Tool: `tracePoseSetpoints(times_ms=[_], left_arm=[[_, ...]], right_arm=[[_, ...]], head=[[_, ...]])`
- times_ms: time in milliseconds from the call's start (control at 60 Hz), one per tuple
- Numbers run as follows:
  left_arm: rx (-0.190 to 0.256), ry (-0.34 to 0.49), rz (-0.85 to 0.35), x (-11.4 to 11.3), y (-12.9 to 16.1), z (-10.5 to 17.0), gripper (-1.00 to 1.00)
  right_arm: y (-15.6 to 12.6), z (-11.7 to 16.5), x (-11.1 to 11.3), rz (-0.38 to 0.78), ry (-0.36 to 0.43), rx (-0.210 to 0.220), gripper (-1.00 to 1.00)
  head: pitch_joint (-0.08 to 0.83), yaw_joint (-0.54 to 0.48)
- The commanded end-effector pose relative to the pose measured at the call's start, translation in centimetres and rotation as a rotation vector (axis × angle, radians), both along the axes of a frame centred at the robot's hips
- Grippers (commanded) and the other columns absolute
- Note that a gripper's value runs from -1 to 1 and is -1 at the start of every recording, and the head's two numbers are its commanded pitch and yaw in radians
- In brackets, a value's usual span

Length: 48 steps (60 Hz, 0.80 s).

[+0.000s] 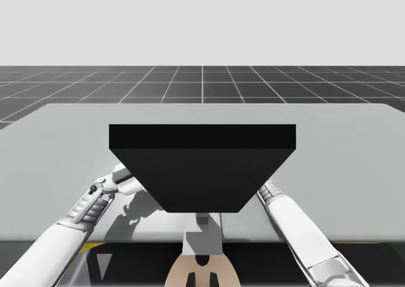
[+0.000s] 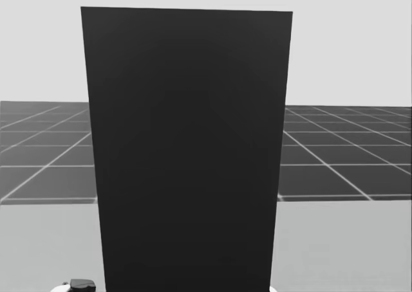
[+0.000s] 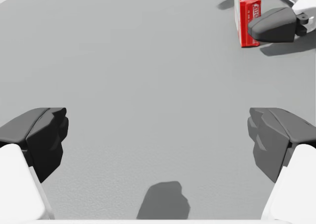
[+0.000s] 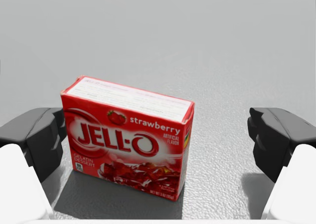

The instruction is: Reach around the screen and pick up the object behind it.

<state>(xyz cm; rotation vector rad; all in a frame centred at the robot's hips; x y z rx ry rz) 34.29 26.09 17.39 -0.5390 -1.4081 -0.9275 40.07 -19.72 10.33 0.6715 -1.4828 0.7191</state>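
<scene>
Box (image 4: pixel 127 135), red, stands on table (image 4: pixel 232 46) behind black screen (image 2: pixel 187 150), between wide-open fingers of right end effector (image 4: pixel 159 137), nearer one. Centre first, then close evenly on narrow sides. Left end effector (image 3: pixel 158 140) gapes empty.

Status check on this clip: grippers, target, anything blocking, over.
Left gripper open above table. Right gripper open astride red box, no grip yet. Black screen blocks the head view of the box.

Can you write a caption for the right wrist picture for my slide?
My open right hand straddles a red box on the grey table.
</scene>
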Motion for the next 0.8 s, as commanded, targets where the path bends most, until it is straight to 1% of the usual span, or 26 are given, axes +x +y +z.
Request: tracePoseSetpoints(times_ms=[17,67,100,200,250,267,283,300,317,333,417,467,533,683,750,800], left_arm=[[0.013,-0.006,0.002,-0.1,-0.2,-0.1,-1.00],[0.013,-0.007,0.002,-0.1,-0.2,-0.1,-1.00],[0.017,-0.009,0.002,-0.1,-0.2,-0.1,-1.00],[0.017,-0.013,0.004,-0.1,-0.1,-0.1,-1.00],[0.019,-0.014,0.006,-0.1,-0.1,-0.1,-1.00],[0.020,-0.014,0.006,-0.1,-0.1,-0.1,-1.00],[0.021,-0.014,0.007,-0.1,0.0,-0.1,-1.00],[0.025,-0.015,0.009,0.0,-0.1,-0.1,-1.00],[0.026,-0.015,0.009,0.0,-0.1,-0.1,-1.00],[0.026,-0.015,0.009,0.0,-0.1,-0.1,-1.00],[0.030,-0.015,0.009,-0.1,-0.1,-0.2,-1.00],[0.031,-0.015,0.009,-0.1,-0.1,-0.2,-1.00],[0.036,-0.016,0.011,-0.1,-0.2,-0.3,-1.00],[0.040,-0.017,0.014,-0.1,-0.2,-0.3,-1.00],[0.041,-0.018,0.016,-0.1,-0.2,-0.3,-1.00],[0.041,-0.017,0.017,0.0,-0.2,-0.3,-1.00]], right_arm=[[1.2,-0.4,1.2,0.002,0.001,-0.008,-1.00],[1.7,-0.3,1.5,0.012,0.000,-0.014,-1.00],[2.3,-0.1,1.7,0.024,-0.012,-0.025,-1.00],[3.5,0.1,2.1,0.042,-0.022,-0.019,-1.00],[3.8,0.1,2.0,0.053,-0.018,-0.008,-1.00],[3.8,0.0,1.8,0.044,-0.028,-0.013,-0.72],[3.8,-0.1,1.8,0.039,-0.034,-0.016,-0.40],[3.8,-0.2,1.5,0.034,-0.029,-0.018,0.77],[3.7,-0.3,1.5,0.028,-0.024,-0.022,0.92],[3.7,-0.3,1.4,0.026,-0.016,-0.020,1.00],[3.2,-0.6,0.9,0.018,-0.009,-0.039,1.00],[3.0,-0.7,0.9,0.020,0.002,-0.036,1.00],[2.6,-0.8,0.8,0.011,0.014,-0.041,1.00],[2.1,-0.8,0.5,0.015,0.011,-0.053,1.00],[1.6,-0.4,0.3,0.012,0.004,-0.052,1.00],[1.1,0.1,0.2,0.005,-0.002,-0.043,1.00]], head=[[0.091,-0.06],[0.090,-0.06],[0.090,-0.06],[0.095,-0.06],[0.099,-0.06],[0.100,-0.06],[0.101,-0.06],[0.103,-0.06],[0.103,-0.06],[0.104,-0.06],[0.104,-0.06],[0.104,-0.06],[0.103,-0.06],[0.103,-0.07],[0.103,-0.06],[0.103,-0.06]])
